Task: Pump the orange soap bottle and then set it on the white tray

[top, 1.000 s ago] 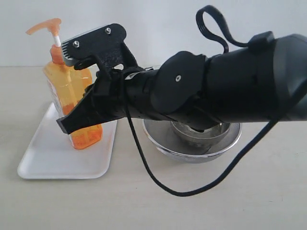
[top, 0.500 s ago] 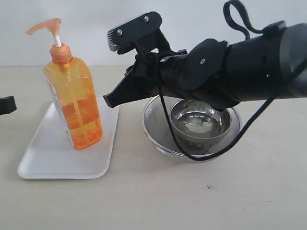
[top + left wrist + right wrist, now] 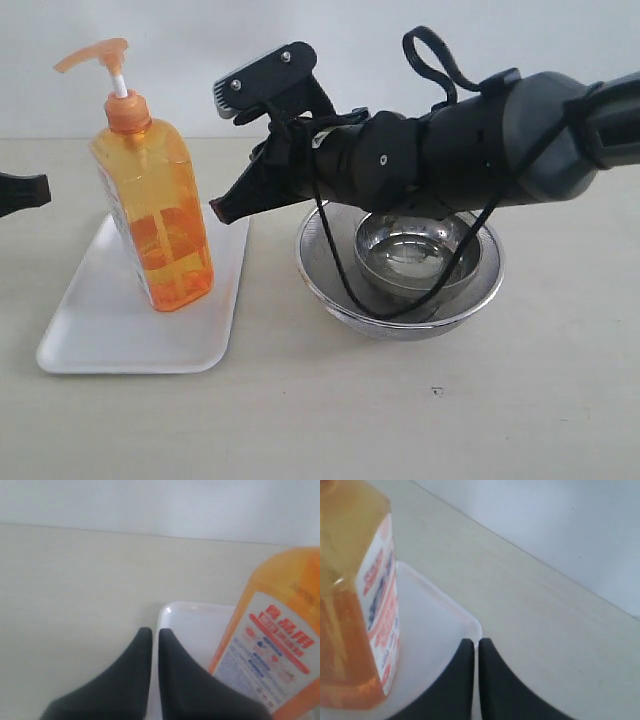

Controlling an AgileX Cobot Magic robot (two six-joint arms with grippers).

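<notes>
The right fingers (image 3: 238, 198) are shown clenched on nothing in the exterior view. Their tips are pointed toward the orange soap bottle (image 3: 155, 220), which is stood upright on the white tray (image 3: 95, 345) with its long axis vertical and its pump head raised. The bottle lies to the left of those tips, near but not touched. The left fingers (image 3: 22, 190) are only glimpsed at the frame's left edge, well apart from the bottle, so the right arm is judged the nearer. Nested steel bowls (image 3: 400, 265) are set on the bench (image 3: 450, 420) beneath that arm.

In the left wrist view, the left fingers (image 3: 132, 667) are pressed shut and empty. A tray corner lies just past their tips and the bottle's labelled side is left untouched.

In the right wrist view, the right fingers are closed to a hairline over the tray's rim, with the bottle beside them and clear.

Placement is judged done. Any withdrawal must be kept off the tall, easily tipped bottle.
</notes>
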